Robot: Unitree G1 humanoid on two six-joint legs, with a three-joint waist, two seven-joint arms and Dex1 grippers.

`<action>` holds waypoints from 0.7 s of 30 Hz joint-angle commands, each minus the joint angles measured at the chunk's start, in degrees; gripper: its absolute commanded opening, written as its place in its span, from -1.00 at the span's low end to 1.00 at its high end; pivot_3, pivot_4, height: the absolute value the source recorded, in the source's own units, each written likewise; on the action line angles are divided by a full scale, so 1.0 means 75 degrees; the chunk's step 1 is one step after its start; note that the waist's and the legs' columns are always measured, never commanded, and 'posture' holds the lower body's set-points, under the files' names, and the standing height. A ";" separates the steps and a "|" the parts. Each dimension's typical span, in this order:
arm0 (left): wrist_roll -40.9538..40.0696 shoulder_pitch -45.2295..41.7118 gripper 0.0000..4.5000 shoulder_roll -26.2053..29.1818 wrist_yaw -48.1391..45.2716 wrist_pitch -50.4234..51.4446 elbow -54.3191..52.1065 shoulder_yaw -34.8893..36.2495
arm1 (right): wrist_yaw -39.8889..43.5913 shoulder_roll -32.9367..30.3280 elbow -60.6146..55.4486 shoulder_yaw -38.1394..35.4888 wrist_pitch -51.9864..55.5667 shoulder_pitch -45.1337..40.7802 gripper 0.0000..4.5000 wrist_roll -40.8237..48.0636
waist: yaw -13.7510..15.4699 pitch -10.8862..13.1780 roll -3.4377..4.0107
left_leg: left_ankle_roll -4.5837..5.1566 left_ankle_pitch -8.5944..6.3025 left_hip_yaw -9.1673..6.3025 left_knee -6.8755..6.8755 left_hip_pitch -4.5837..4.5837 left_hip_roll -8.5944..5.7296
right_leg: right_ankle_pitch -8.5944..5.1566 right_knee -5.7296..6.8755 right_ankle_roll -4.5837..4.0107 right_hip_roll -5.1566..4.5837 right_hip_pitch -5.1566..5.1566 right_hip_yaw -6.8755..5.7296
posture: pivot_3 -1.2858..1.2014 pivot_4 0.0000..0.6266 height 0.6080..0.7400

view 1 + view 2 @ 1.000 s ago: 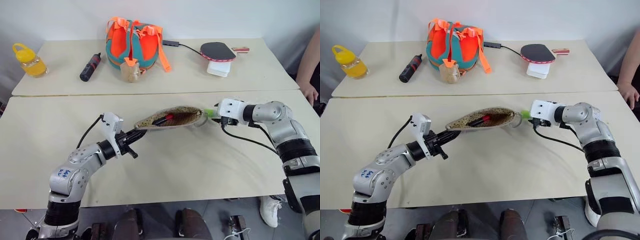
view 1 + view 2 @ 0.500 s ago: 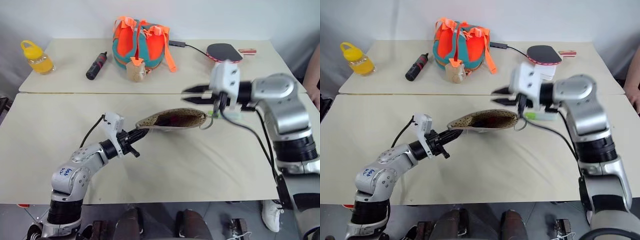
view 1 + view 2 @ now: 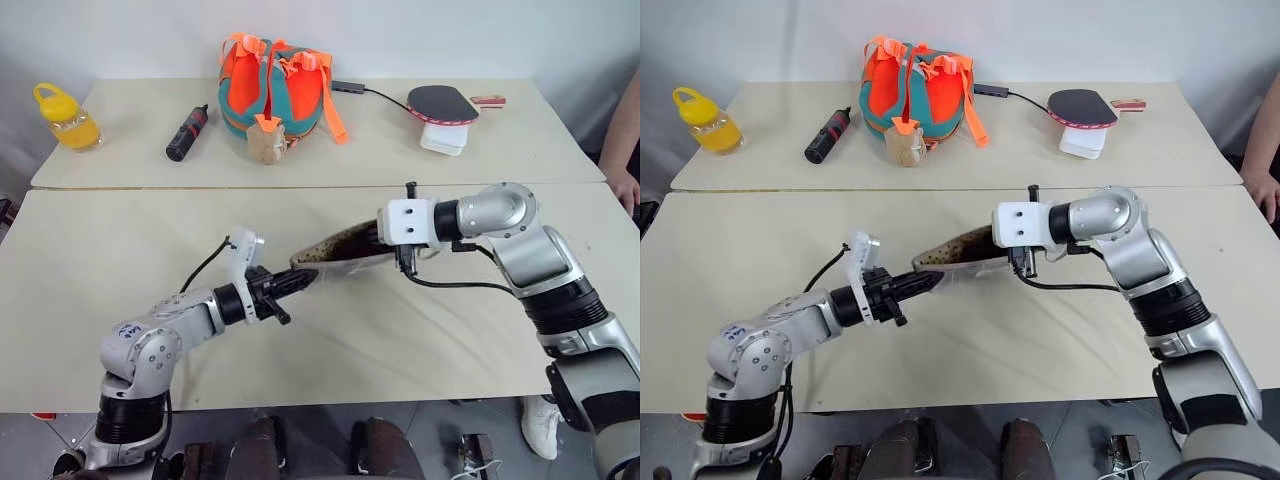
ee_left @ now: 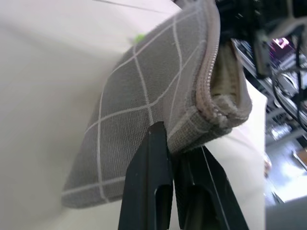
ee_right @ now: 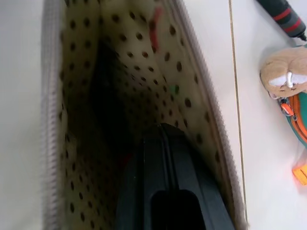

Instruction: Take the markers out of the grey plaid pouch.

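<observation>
A yellow-capped bottle (image 3: 64, 119) stands at the far table's (image 3: 520, 140) left edge, with a black-and-red cylinder (image 3: 185, 134) lying further in. An orange-and-teal bag (image 3: 272, 86) sits mid-table at the back, a small tan plush (image 3: 266, 141) hanging at its front. Toward the far table's right end, a table tennis paddle (image 3: 437, 102) rests on a white block (image 3: 443, 139). On the near table (image 3: 80, 260), the left gripper (image 3: 300, 283) has its 2 black fingers (image 4: 148, 177) pressed together on the left end of the grey plaid pouch (image 3: 345, 250), which is lifted off the surface near the table's middle. The right gripper (image 5: 160, 139), fingers together, reaches into the pouch's open mouth against the dotted tan lining (image 5: 81, 120). A bit of red (image 5: 154, 26) shows deeper inside, too dim to identify. A person's hand (image 3: 625, 185) hangs at the right edge.
</observation>
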 commanded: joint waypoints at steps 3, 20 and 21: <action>-0.1513 -0.0288 -1.00 -0.0097 -0.0034 0.0720 -0.0294 0.0350 | 0.1705 -0.0638 -0.1726 -0.0186 0.2357 -0.0452 -0.99 0.1475 | 0.0014 0.0000 0.0000 | 0.0002 -0.0001 -0.0004 -0.0003 -0.0001 0.0000 | 0.0000 -0.0004 0.0000 -0.0001 0.0002 0.0001 | 0.03 -0.52 1.00; 0.0519 0.0080 -1.00 0.0220 0.0018 -0.0721 0.0379 -0.0899 | 0.0886 -0.0563 -0.0858 0.1008 0.1521 0.0024 -0.99 -0.0525 | 0.0005 -0.0001 -0.0001 | -0.0001 0.0000 -0.0005 0.0011 0.0012 0.0000 | -0.0001 -0.0007 -0.0001 0.0003 0.0020 -0.0002 | 0.03 -0.52 1.00; 0.0509 0.0043 -1.00 0.0198 0.0023 -0.0730 0.0403 -0.0873 | 0.0902 -0.0526 -0.0849 0.0975 0.1514 0.0033 -0.99 -0.0474 | 0.0008 -0.0001 -0.0001 | -0.0001 0.0000 -0.0005 0.0012 0.0012 0.0001 | -0.0001 -0.0006 -0.0001 0.0004 0.0020 -0.0002 | 0.03 -0.52 1.00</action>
